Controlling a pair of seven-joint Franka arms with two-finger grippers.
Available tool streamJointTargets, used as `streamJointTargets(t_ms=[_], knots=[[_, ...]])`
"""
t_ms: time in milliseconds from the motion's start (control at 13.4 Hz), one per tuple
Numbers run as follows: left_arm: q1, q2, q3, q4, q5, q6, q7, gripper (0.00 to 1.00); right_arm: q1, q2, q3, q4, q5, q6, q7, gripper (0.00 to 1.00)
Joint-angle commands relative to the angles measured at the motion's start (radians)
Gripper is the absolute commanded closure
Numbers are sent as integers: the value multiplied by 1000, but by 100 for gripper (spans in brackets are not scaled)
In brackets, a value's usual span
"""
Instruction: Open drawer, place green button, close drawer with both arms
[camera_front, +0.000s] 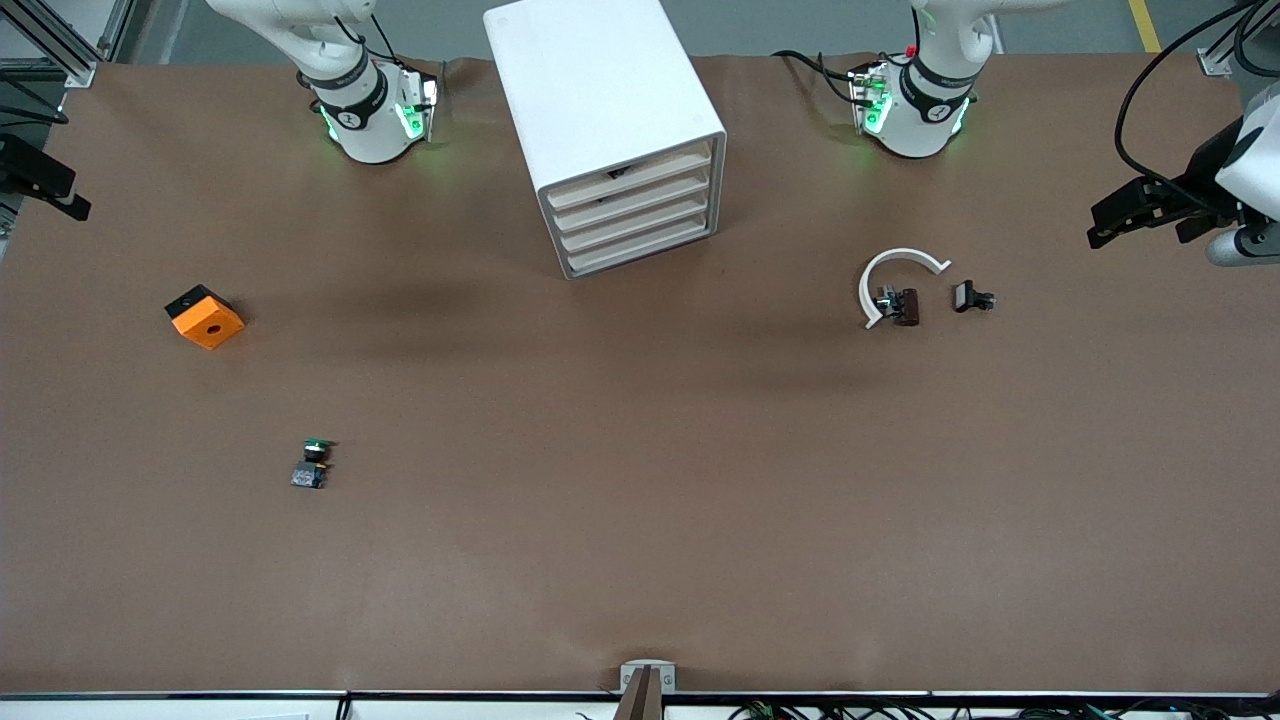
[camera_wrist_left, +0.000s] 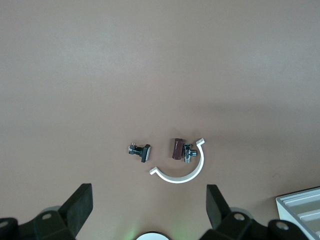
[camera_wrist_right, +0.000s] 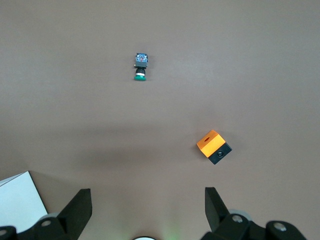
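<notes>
**Both arms wait, cabinet drawers shut**

The button (camera_front: 314, 463) lies on the brown table (camera_front: 640, 520) toward the right arm's end, nearer the front camera than the orange cube (camera_front: 205, 316). All four drawers of the white cabinet (camera_front: 600, 120) sit closed, including the drawer (camera_front: 630, 184). The left gripper (camera_wrist_left: 149, 206) hangs with fingers spread apart above the white curved strip (camera_wrist_left: 182, 172) and small dark parts (camera_wrist_left: 140, 151). The right gripper (camera_wrist_right: 148, 206), fingers likewise apart, hangs over bare table by the cube.

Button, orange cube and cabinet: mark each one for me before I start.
button (camera_front: 312, 464), front view, on its black barrel between green cap and block base.
orange cube (camera_front: 207, 321), front view, on the orange top face beside the round hole.
cabinet (camera_front: 590, 90), front view, on its plain white top panel.
</notes>
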Motion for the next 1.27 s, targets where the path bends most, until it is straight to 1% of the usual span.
streamJointTargets(t_ms=[0, 522, 671, 969, 1118, 1193], knots=[[5, 3, -5, 20, -14, -22, 10, 0, -25, 2, 20, 12, -8, -12, 7, 0], [6, 9, -5, 21, -15, -22, 2, 0, -25, 2, 20, 12, -8, -10, 7, 0], [6, 28, -5, 23, -38, -22, -4, 0, -26, 4, 20, 13, -8, -10, 7, 0], [-13, 141, -6, 41, -49, -22, -47, 0, -31, 5, 19, 16, -11, -4, 5, 0], [-55, 243, -13, 105, -49, -21, -85, 0, -49, 23, 19, 21, -9, 2, -1, 0], [-85, 309, -13, 148, -49, -19, -140, 0, -52, 28, 19, 24, -11, 10, -2, 0]])
